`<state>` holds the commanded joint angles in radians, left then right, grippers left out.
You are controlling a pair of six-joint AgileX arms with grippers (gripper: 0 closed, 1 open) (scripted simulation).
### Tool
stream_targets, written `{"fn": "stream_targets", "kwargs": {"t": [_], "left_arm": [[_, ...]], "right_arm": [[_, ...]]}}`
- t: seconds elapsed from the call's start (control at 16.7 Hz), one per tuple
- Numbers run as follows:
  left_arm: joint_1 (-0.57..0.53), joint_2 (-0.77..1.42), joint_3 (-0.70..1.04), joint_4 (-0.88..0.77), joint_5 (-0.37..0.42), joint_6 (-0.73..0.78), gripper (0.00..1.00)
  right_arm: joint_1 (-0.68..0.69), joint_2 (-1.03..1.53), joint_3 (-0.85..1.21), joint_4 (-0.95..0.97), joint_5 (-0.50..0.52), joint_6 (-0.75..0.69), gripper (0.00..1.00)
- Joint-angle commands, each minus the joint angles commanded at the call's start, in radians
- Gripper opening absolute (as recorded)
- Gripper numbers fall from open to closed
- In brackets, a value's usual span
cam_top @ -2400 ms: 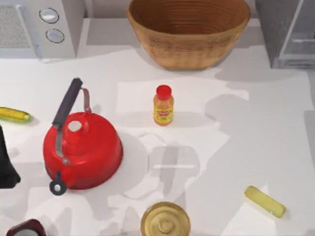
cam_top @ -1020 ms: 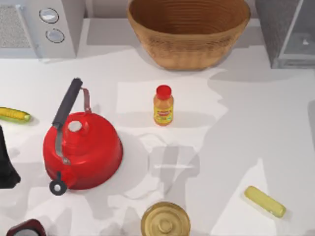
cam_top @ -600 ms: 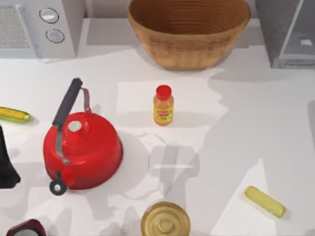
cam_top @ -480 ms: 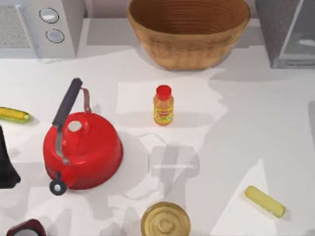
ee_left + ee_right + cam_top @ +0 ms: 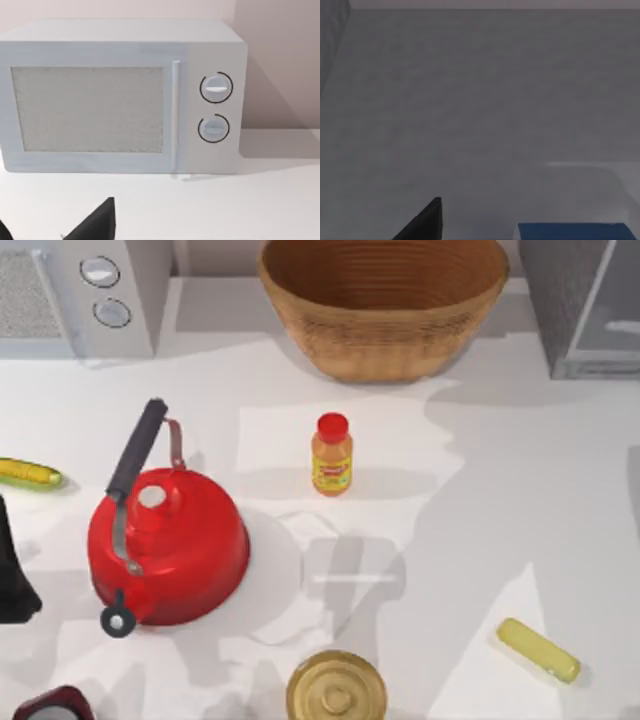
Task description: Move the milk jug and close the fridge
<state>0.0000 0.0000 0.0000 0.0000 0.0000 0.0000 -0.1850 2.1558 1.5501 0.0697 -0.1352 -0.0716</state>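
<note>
The fridge (image 5: 562, 300) stands at the table's back right corner, its dark speckled side toward the basket and a lighter grey panel beside it. In the right wrist view a plain grey fridge wall (image 5: 480, 100) faces me close up. The milk jug's blue top (image 5: 572, 231) pokes up low in that view, beside my right gripper (image 5: 377, 235) and not between its fingers. That gripper is open, with one black fingertip (image 5: 422, 222) showing. My left gripper (image 5: 50, 235) is parked open at the table's left edge, facing the microwave.
A microwave (image 5: 80, 295) sits back left and a wicker basket (image 5: 385, 305) back centre. On the table are an orange bottle (image 5: 332, 455), a red kettle (image 5: 168, 540), corn (image 5: 30, 473), a yellow piece (image 5: 538, 650) and a round gold lid (image 5: 336, 688).
The shadow over the table's right side has shifted a little and a pale patch in the fridge opening has moved. The left arm and the table's objects have stayed put.
</note>
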Motion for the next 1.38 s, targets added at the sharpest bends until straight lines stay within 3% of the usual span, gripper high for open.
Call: {"fn": "stream_targets", "kwargs": {"t": [0.3, 0.6, 1.38], "left_arm": [[0.0, 0.0, 0.0, 0.0, 0.0, 0.0, 1.0], [0.0, 0.0, 0.0, 0.0, 0.0, 0.0, 1.0], [0.0, 0.0, 0.0, 0.0, 0.0, 0.0, 1.0]], "right_arm": [[0.017, -0.053, -0.046, 0.002, -0.002, -0.005, 1.0], [0.054, -0.341, -0.27, -0.007, 0.01, -0.002, 1.0], [0.132, -1.794, -1.254, -0.08, 0.121, 0.066, 1.0]]}}
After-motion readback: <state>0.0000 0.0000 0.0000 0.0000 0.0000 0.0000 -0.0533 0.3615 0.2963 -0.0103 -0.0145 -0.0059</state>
